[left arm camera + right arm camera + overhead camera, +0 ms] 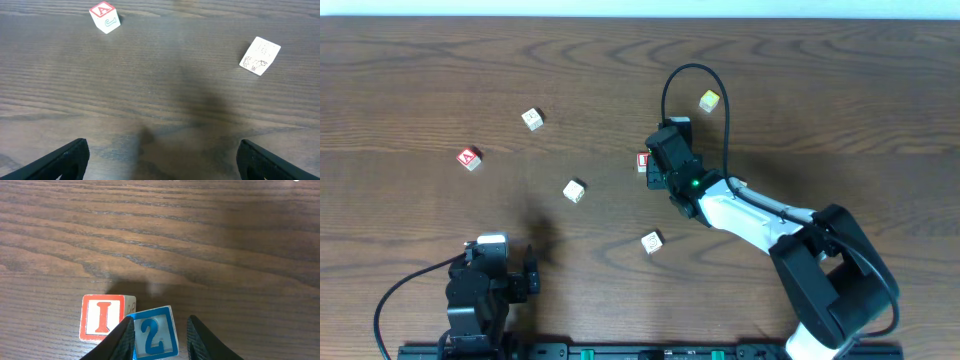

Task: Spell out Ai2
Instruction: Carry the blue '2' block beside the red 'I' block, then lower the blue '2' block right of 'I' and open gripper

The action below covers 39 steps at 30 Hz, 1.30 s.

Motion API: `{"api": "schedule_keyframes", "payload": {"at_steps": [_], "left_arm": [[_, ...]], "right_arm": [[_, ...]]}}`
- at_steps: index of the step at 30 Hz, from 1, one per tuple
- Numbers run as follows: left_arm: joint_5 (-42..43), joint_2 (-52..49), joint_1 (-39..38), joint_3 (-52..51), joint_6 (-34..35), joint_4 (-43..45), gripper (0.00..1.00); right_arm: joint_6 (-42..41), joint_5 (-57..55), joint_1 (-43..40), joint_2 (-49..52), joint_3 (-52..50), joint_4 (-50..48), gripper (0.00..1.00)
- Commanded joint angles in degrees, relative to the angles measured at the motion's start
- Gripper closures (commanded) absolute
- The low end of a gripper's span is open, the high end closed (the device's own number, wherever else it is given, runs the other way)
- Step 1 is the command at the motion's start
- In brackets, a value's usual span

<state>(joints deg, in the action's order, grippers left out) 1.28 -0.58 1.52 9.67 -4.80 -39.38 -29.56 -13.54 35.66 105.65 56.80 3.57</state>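
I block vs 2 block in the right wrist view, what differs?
The I block has a red face; the 2 block a blue one. The I lies square and outside the right gripper; the 2 is slightly turned, between its fingers. Both are white-edged cubes, side by side.

Dark wood table, painted cubes, black and white plastic arm.
The table [420, 60] looks like brown wood with a plain streaked grain and a low, matt sheen. The "I" cube [102, 317] and "2" cube [155, 335] have smooth, flat-coloured printed faces with pale edges. The right gripper [160, 322] has smooth matt black fingers [200, 340], seemingly plastic; its arm shell [745, 215] is glossy white.
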Motion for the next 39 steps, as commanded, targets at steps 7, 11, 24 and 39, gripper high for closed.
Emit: {"api": "schedule_keyframes", "payload": {"at_steps": [7,11,24,39], "left_arm": [[-0.2,0.3,0.3,-0.5,-0.8,-0.4,0.05],[-0.2,0.3,0.3,-0.5,-0.8,-0.5,0.05],[-0.2,0.3,0.3,-0.5,-0.8,-0.4,0.05],[-0.2,0.3,0.3,-0.5,-0.8,-0.4,0.05]], "right_arm": [[-0.2,-2.2,0.1,0.8,-0.1,-0.5,0.65],[0.7,-2.8,-0.1,0.7,0.9,-0.5,0.68],[2.2,-7.5,-0.1,-10.4,2.8,12.6,0.99],[4.0,4.9,1.2,-13.2,-8.5,9.0,0.99]]}}
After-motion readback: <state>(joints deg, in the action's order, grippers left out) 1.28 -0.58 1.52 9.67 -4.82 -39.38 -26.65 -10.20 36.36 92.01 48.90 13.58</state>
